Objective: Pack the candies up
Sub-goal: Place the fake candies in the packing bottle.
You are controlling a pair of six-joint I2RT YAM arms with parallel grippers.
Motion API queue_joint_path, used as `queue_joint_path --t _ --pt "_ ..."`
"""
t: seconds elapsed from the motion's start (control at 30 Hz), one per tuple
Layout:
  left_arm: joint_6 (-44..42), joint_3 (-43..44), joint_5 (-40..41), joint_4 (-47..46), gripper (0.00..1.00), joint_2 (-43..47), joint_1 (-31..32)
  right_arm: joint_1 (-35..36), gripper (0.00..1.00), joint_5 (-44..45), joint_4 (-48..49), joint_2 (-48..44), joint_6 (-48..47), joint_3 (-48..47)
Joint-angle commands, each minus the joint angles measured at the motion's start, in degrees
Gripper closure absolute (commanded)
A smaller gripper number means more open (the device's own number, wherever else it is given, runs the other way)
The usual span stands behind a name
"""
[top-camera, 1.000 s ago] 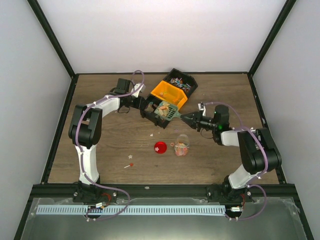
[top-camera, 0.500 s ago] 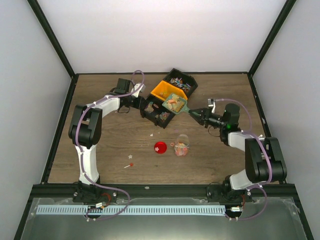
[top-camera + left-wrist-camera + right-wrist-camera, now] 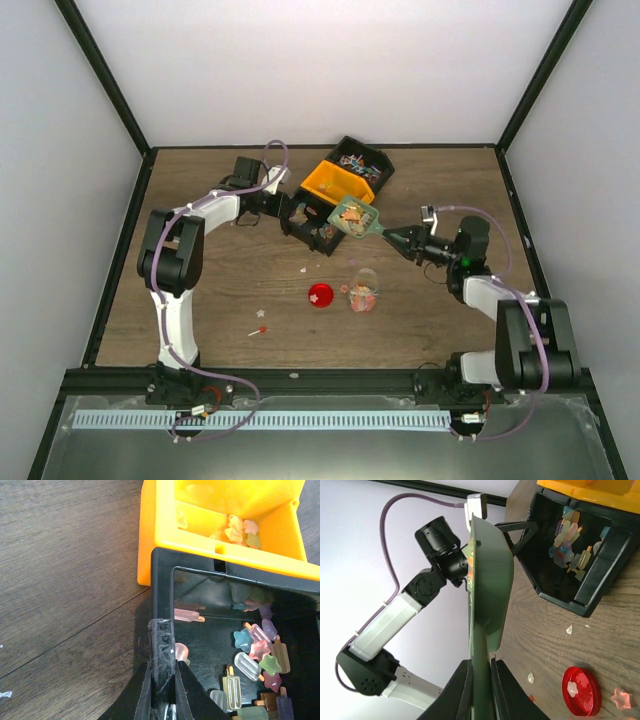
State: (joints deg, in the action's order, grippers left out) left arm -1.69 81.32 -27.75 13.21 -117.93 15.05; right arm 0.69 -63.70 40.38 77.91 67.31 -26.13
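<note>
My right gripper [image 3: 393, 236] [image 3: 481, 669] is shut on the handle of the green scoop [image 3: 353, 215] [image 3: 490, 590], which hangs in the air with some candies [image 3: 350, 212] on it, well behind the clear jar [image 3: 363, 290]. The jar stands upright with candies at its bottom, and the red lid [image 3: 320, 295] [image 3: 581, 691] lies to its left. My left gripper [image 3: 288, 212] [image 3: 162, 669] is shut on the side wall of the black bin [image 3: 318, 236] [image 3: 161, 580]. More candies [image 3: 255, 660] [image 3: 567, 542] lie in that bin.
An orange bin [image 3: 335, 182] [image 3: 220, 555] with a few pale candies [image 3: 240, 530] sits behind the black bin, and another black bin [image 3: 362, 160] stands behind that. Loose sweets [image 3: 260, 322] and a star [image 3: 620, 698] lie on the wooden table [image 3: 220, 290].
My right gripper has lifted the loaded scoop out of the black bin and drawn back to the right. The left gripper has stayed on the bin wall.
</note>
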Motion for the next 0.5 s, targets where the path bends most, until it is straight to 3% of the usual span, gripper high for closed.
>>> queue_joint_path --t 0.0,0.3,0.47 --pt "1.00 -0.37 1.03 -0.87 0.96 -0.18 -0.28 -2.42 0.99 -2.54 -9.73 -8.22 -3.79 0.18" --pt "3.36 0.25 1.48 -1.87 0.96 -0.64 -0.11 -11.80 0.99 -6.49 -37.14 -25.03 -15.88 1.32" --pt "3.54 -0.19 1.29 -2.22 0.96 -0.56 -0.11 -12.11 0.99 -5.11 -43.99 -33.50 -15.07 3.07"
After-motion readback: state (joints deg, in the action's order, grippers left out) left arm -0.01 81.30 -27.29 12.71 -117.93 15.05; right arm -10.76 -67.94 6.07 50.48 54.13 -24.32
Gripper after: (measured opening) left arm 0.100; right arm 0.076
